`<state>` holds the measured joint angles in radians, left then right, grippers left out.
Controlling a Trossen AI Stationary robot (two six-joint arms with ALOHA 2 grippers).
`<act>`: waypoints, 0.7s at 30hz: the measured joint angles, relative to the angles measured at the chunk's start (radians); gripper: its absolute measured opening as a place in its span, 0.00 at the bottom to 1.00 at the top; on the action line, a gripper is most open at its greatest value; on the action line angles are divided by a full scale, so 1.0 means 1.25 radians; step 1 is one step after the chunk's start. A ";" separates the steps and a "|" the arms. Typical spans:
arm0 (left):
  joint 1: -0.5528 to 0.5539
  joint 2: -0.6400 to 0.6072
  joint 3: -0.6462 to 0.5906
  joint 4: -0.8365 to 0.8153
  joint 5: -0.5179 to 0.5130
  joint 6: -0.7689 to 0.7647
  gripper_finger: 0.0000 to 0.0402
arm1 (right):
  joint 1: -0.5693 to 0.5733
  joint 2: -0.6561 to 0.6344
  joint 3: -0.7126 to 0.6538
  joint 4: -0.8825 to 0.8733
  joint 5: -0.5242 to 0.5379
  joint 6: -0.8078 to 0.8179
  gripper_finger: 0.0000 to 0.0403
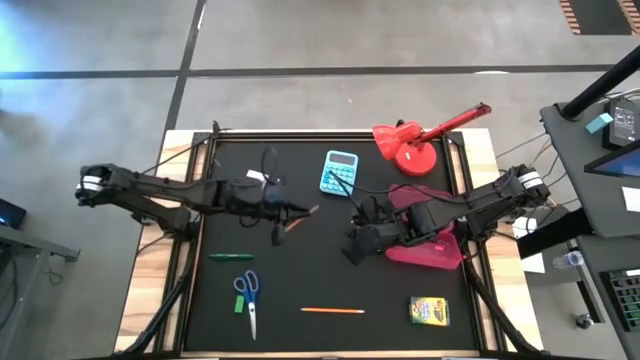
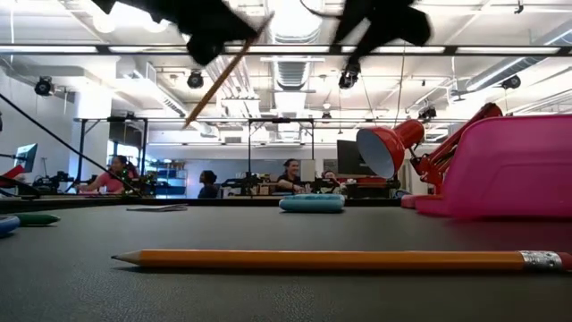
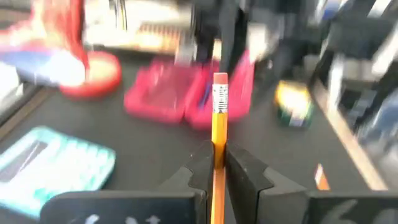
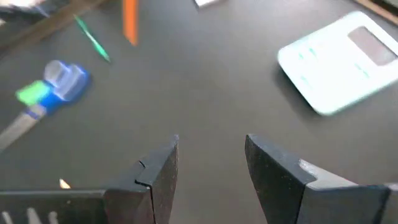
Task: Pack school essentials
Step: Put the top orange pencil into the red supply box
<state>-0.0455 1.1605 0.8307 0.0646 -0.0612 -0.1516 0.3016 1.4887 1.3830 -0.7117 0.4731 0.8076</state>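
Note:
My left gripper (image 1: 283, 208) hangs over the middle of the table, shut on a thin orange pencil (image 3: 219, 118) whose eraser end (image 3: 220, 79) sticks out past the fingertips. In the low view that pencil (image 2: 228, 72) slants in the air. My right gripper (image 4: 211, 163) is open above bare mat, near the open pink pencil case (image 1: 432, 243). A second orange pencil (image 1: 332, 310), blue-handled scissors (image 1: 248, 293), a green block (image 1: 238, 304), a green pen (image 1: 230, 257) and the crayon box (image 1: 428, 311) lie flat on the mat. My left gripper pinches the orange pencil's shaft (image 3: 219, 142) between its two fingers (image 3: 245, 171), some way behind the metal ferrule. The fingers lie along the pencil, and its eraser end points toward the table's right side. The pencil is lifted clear of the mat and tilted.
A light blue calculator (image 1: 340, 172) lies at the far middle, and a red desk lamp (image 1: 415, 145) stands at the far right. The pink case (image 3: 186, 93) lies ahead of my left gripper. Bare mat (image 1: 300, 265) lies between the grippers and the near items.

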 joint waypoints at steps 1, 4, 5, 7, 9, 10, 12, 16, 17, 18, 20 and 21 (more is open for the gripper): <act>0.000 -0.012 0.000 0.020 0.000 -0.001 0.04 | 0.000 0.000 0.000 0.041 0.001 -0.028 0.44; 0.000 -0.038 0.002 0.109 0.001 -0.005 0.04 | 0.000 0.000 0.000 0.179 0.001 -0.112 0.44; 0.000 -0.047 0.002 0.127 0.001 -0.014 0.04 | 0.000 0.000 0.000 0.224 0.002 -0.141 0.44; 0.000 -0.057 0.002 0.177 0.002 -0.028 0.04 | 0.000 0.000 0.000 0.301 0.002 -0.195 0.44; -0.001 -0.073 0.001 0.194 0.002 -0.030 0.04 | 0.000 0.000 0.000 0.371 0.001 -0.241 0.44; -0.002 -0.078 0.001 0.209 0.003 -0.038 0.04 | 0.000 0.000 0.000 0.400 0.002 -0.260 0.44; -0.003 -0.088 0.001 0.219 0.016 -0.051 0.04 | -0.001 0.000 0.000 0.447 0.002 -0.288 0.44; -0.008 -0.096 0.002 0.225 0.051 -0.063 0.04 | -0.006 0.000 0.000 0.501 0.021 -0.319 0.44; -0.012 -0.096 0.002 0.237 0.060 -0.064 0.04 | -0.008 0.000 0.000 0.508 0.033 -0.328 0.44; -0.015 -0.092 0.002 0.254 0.067 -0.064 0.04 | -0.008 0.000 0.000 0.516 0.044 -0.333 0.44; -0.019 -0.085 0.002 0.278 0.077 -0.062 0.04 | -0.012 0.001 0.000 0.528 0.047 -0.339 0.44; -0.019 -0.079 0.002 0.288 0.079 -0.061 0.04 | -0.015 0.001 0.000 0.533 0.047 -0.339 0.44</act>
<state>-0.0696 1.0613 0.8326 0.4241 0.0371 -0.2280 0.2829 1.4898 1.3827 -0.0454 0.5323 0.3833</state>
